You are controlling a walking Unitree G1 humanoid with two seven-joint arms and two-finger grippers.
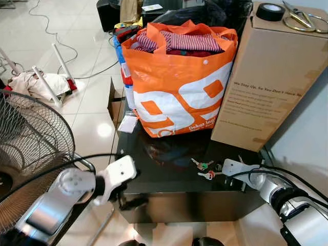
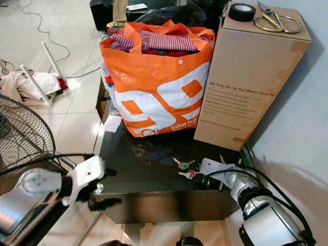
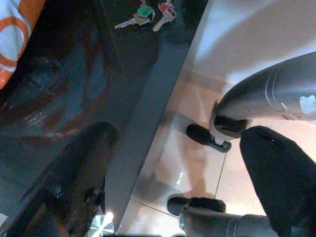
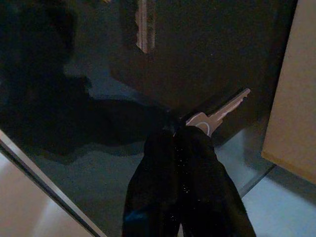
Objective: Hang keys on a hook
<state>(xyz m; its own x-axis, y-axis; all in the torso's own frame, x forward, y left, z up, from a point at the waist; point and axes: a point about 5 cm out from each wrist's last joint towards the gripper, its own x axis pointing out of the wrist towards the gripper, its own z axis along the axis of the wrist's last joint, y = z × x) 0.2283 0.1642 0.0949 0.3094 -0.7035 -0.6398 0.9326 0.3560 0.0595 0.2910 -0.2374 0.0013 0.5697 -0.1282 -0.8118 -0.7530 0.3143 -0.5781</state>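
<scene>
A small bunch of keys point(image 1: 203, 165) with a green cap and a red cap lies on the black glass table point(image 1: 154, 179), near its front right edge. My right gripper point(image 1: 218, 169) reaches in from the right at table level. In the right wrist view its fingers point(image 4: 192, 163) are pressed together, with a silver key point(image 4: 219, 109) sticking out at their tips. My left gripper point(image 1: 129, 198) hangs open off the table's front left corner, beside the edge. The left wrist view looks across the glass to the keys point(image 3: 143, 15).
A full orange shopping bag point(image 1: 179, 87) and a tall cardboard box point(image 1: 266, 82), topped with a tape roll point(image 1: 270, 11) and scissors point(image 1: 300, 20), stand at the back of the table. A wire-cage fan point(image 1: 25, 148) stands close on the left. Cables and cloth lie on the tiled floor.
</scene>
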